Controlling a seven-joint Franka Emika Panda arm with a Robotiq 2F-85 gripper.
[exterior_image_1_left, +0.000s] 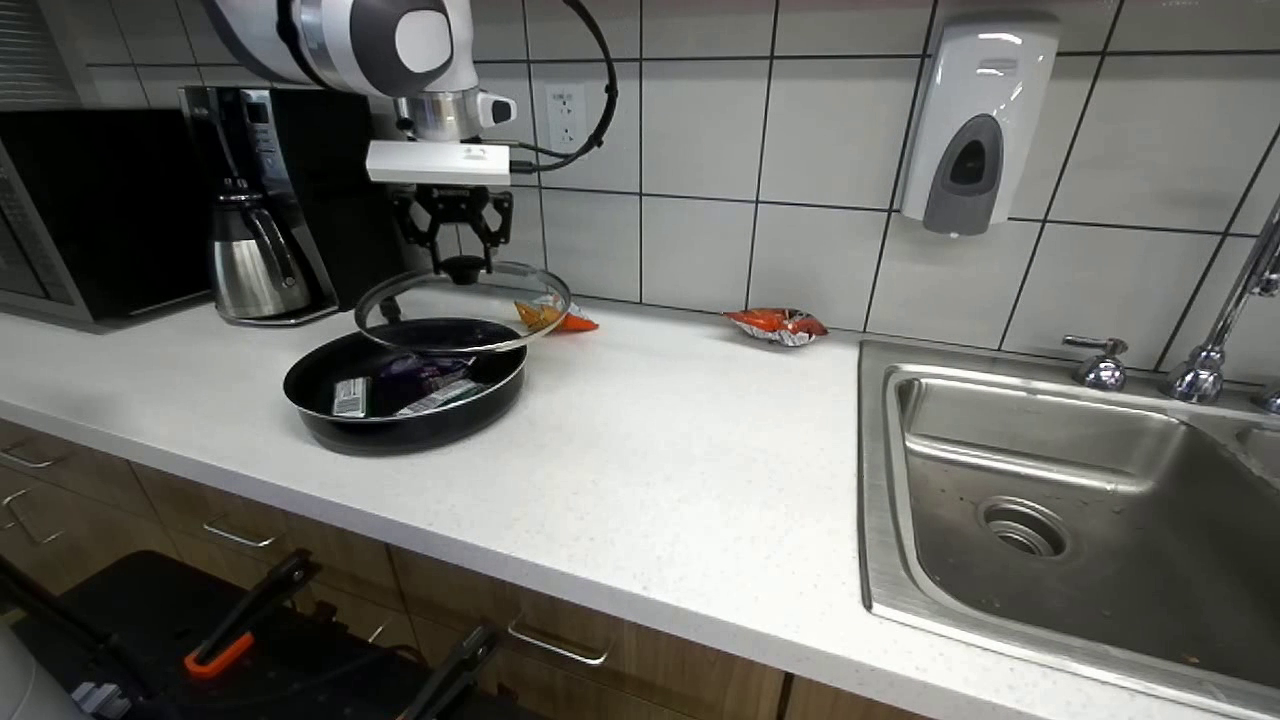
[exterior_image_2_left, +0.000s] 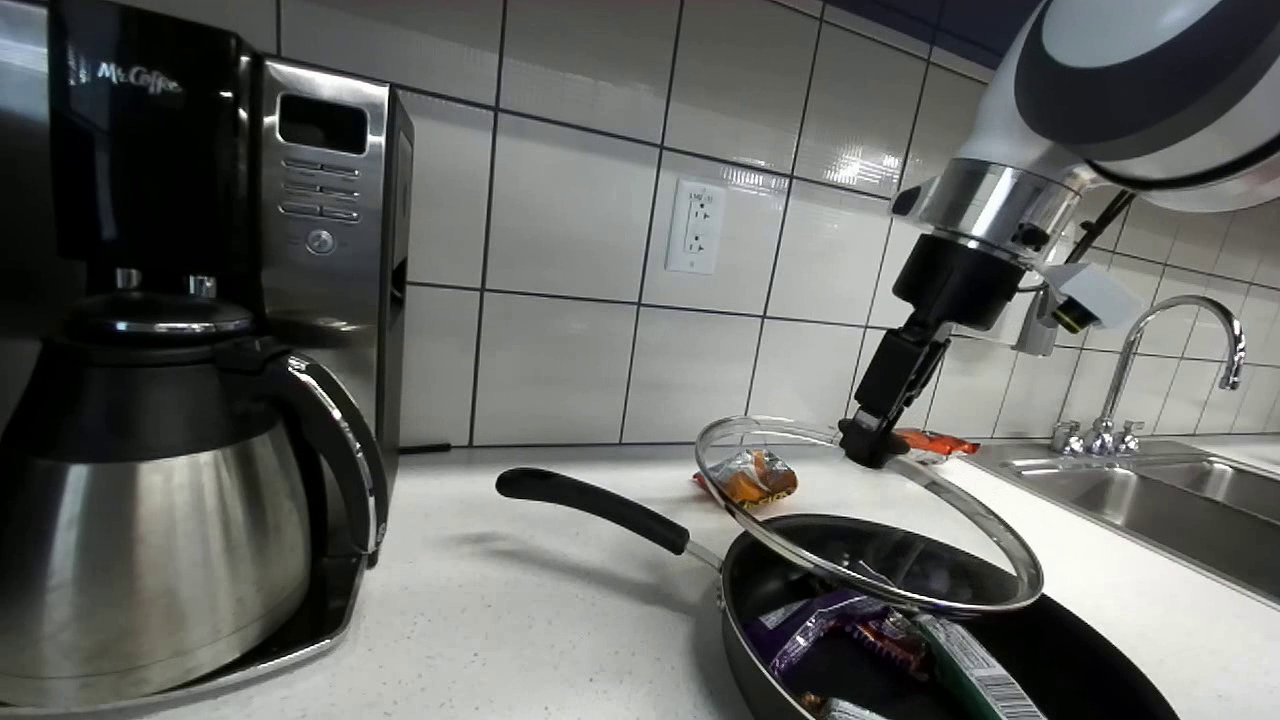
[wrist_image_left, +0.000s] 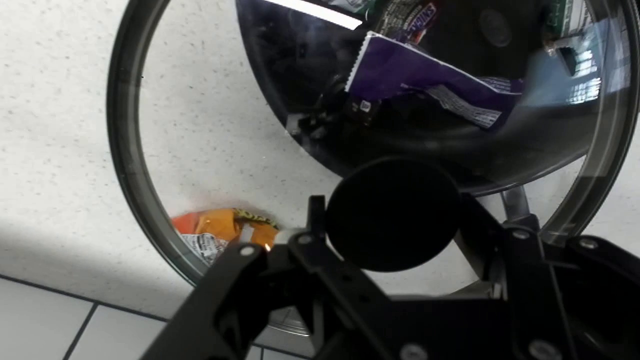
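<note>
Gripper (exterior_image_1_left: 462, 265) is clamped on the black knob (wrist_image_left: 392, 215) of a glass lid (exterior_image_1_left: 465, 308), one finger on each side. Lid's round and see-through with a silvery rim, and from above the knob is a fat black disc. Location-wise, the lid's up over a black frying pan (exterior_image_1_left: 405, 432), but off-centre: part of it overlaps the pan, the rest sticks out over the white countertop (exterior_image_1_left: 640, 450) on the tiled-wall side. Looks kinda tilted in an exterior view, too. Through the glass in the wrist view you can spot a purple wrapper (wrist_image_left: 425, 80) and a dark Snickers-looking wrapper (wrist_image_left: 412, 22) down in the pan. Orange packet (exterior_image_2_left: 755, 480) is lying on the countertop behind the pan, near the wall.

Stuff that's hard to see: I can't tell if the lid's rim touches the pan anywhere. Top of the lid gets cropped in the wrist view, the pan runs off the bottom edge of an exterior view, and a green wrapper (exterior_image_2_left: 975, 665) inside it is chopped off there too. Pan handle (exterior_image_2_left: 595, 507) is mostly hidden behind the gripper in the wrist view. Also, black fingers on a black knob, so the contact edges kinda melt together.

Back to the grip: jaws are partway apart, about as wide as the knob, with the fingertips (wrist_image_left: 316, 215) up against its sides and the glass spreading out below.
</note>
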